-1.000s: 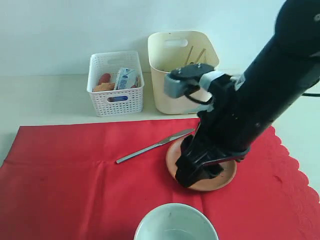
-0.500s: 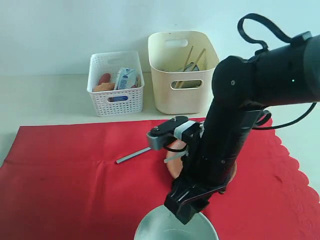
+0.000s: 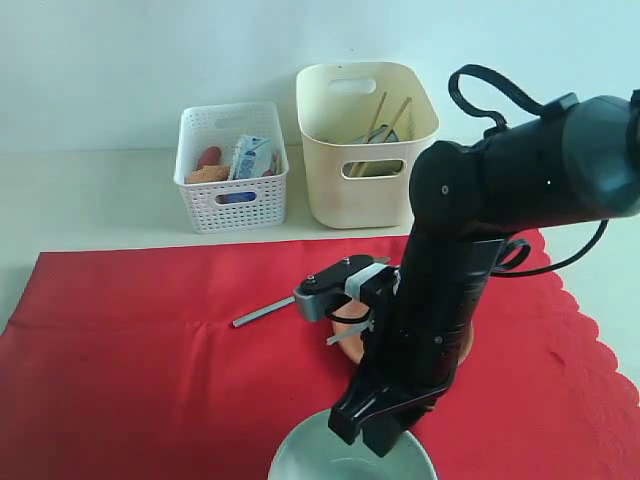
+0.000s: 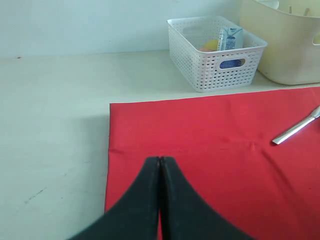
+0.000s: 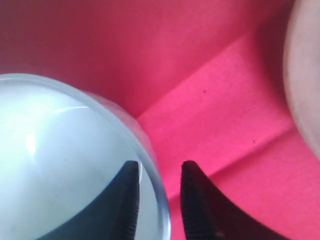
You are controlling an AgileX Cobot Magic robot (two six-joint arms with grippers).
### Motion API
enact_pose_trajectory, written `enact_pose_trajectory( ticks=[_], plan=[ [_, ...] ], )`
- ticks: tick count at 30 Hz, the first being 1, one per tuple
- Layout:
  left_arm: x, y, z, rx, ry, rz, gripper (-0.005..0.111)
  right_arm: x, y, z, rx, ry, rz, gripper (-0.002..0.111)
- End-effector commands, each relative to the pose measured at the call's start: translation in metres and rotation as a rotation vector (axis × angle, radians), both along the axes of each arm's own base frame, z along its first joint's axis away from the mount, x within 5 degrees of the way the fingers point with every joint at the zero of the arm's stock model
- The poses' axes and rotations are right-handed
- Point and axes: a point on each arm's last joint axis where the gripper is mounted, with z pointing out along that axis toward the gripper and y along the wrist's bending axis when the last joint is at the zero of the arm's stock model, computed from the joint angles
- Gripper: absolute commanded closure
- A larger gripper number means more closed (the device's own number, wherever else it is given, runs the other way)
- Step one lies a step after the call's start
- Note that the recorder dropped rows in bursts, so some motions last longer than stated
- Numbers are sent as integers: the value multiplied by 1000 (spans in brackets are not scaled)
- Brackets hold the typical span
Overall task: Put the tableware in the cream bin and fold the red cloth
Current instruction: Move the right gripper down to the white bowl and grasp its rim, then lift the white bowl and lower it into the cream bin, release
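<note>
Right gripper (image 5: 160, 167) part-spread, astride rim of pale bowl (image 5: 65, 165): one finger inside, one outside. Pale bowl on red cloth (image 5: 225, 125), near round brown plate (image 3: 464, 345). Left gripper (image 4: 160, 162) pressed together above red cloth. Cream bin (image 3: 365, 190) beyond, chopsticks (image 3: 385, 110) inside.

Behind your setup there's just a plain, smooth, pale blue-white wall (image 3: 130, 50) running the full width of the exterior view. It meets a flat, matte cream-white worktop (image 3: 90, 195) in a straight horizontal line. The light is soft and even, so the shadows on the worktop come out faint and blurry. In the left wrist view your worktop looks a bit used, with a small dark speck by the wall line and a short faint scratch.
</note>
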Motion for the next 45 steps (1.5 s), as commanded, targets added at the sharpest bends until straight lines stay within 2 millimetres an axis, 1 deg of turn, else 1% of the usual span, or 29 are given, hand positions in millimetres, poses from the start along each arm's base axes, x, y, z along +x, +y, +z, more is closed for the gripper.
enact_pose_trajectory(
  ticks=[1,4,8,12,15,20,25,27,32,35,38,41,45],
  plan=[
    [0,0,0,-1,-12,4,107,-2,-1,-1,-5,5,16,96],
    [0,0,0,-1,-12,4,107,-2,-1,-1,-5,5,16,108],
    [0,0,0,-1,-12,4,107,-2,-1,1,-2,0,17,108],
    [0,0,0,-1,-12,4,107,-4,-2,16,21,-20,44,108],
    [0,0,0,-1,-12,4,107,-3,-1,34,52,-57,56,108],
    [0,0,0,-1,-12,4,107,2,2,73,133,-176,56,108],
    [0,0,0,-1,-12,4,107,12,7,116,205,-323,68,108],
    [0,0,0,-1,-12,4,107,17,8,130,221,-374,70,108],
    [0,0,0,-1,-12,4,107,36,10,163,277,-516,21,108],
    [0,0,0,-1,-12,4,107,51,3,182,317,-605,-30,108],
    [0,0,0,-1,-12,4,107,71,-9,200,355,-704,-114,108],
    [0,0,0,-1,-12,4,107,95,-23,208,367,-762,-208,108],
    [0,0,0,-1,-12,4,107,129,-37,211,369,-805,-304,108]
  ],
)
